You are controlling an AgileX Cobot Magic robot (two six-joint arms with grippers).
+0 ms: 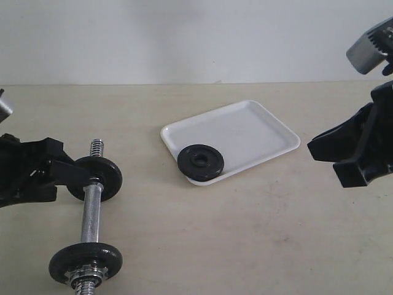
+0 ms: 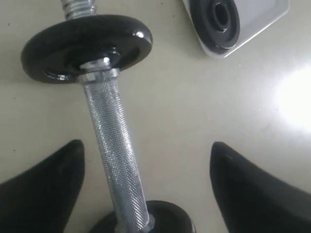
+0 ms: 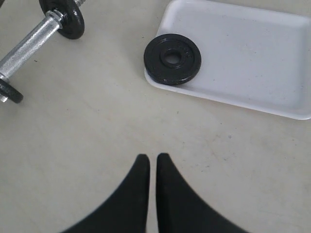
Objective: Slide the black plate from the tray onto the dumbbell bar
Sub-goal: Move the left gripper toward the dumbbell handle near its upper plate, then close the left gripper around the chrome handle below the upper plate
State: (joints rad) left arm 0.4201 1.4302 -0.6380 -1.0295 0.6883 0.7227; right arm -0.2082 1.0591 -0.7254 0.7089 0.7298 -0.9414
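Observation:
The small black plate (image 1: pixel 200 161) lies flat on the near left corner of the white tray (image 1: pixel 245 132), its edge overhanging the rim; the plate also shows in the wrist views (image 2: pixel 216 22) (image 3: pixel 172 58). The dumbbell bar (image 1: pixel 91 212) lies on the table at the left, with a wider black disc near each end and a bare threaded tip (image 1: pixel 97 147) at the far end. My left gripper (image 1: pixel 58 167) (image 2: pixel 146 144) is open. The knurled bar (image 2: pixel 114 145) runs between its fingers without touching them. My right gripper (image 1: pixel 314 147) (image 3: pixel 152 156) hovers right of the tray, shut on nothing.
The two wider discs (image 1: pixel 94 178) (image 1: pixel 86 262) sit on the bar, only the near one inside a silver collar nut. Bare beige table lies between the bar and the tray (image 3: pixel 243 58). A pale wall stands behind the table.

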